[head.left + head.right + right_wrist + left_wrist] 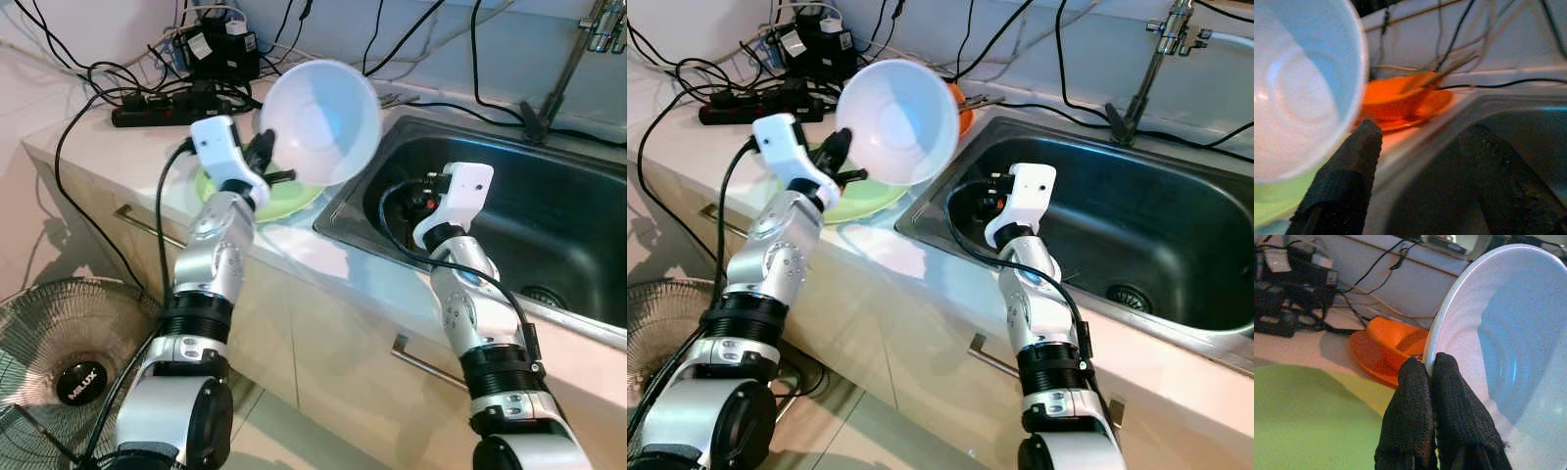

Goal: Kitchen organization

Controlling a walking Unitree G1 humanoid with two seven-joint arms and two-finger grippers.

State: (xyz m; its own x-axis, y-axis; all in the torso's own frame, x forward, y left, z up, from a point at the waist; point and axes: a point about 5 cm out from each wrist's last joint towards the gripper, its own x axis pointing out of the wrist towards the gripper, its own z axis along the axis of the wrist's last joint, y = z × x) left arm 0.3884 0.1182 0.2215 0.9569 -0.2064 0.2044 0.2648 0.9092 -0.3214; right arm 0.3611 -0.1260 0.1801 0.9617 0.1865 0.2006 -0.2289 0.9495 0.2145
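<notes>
The white bowl (320, 121) hides most of the orange dish (1388, 348) behind it, and the green plate (284, 201) on the counter (98, 142) is half covered by the left gripper (1431, 369). That gripper's jaws pinch the bowl's rim, holding it tilted above the plate, at the sink's (549, 211) 9 o'clock edge. The right gripper (1420, 161) hovers over the basin, jaws spread, the bowl just beyond its fingertip (1359, 147)

sink basin (549, 211) lies open; cables (127, 83) crowd the counter's back (88, 132).
</notes>
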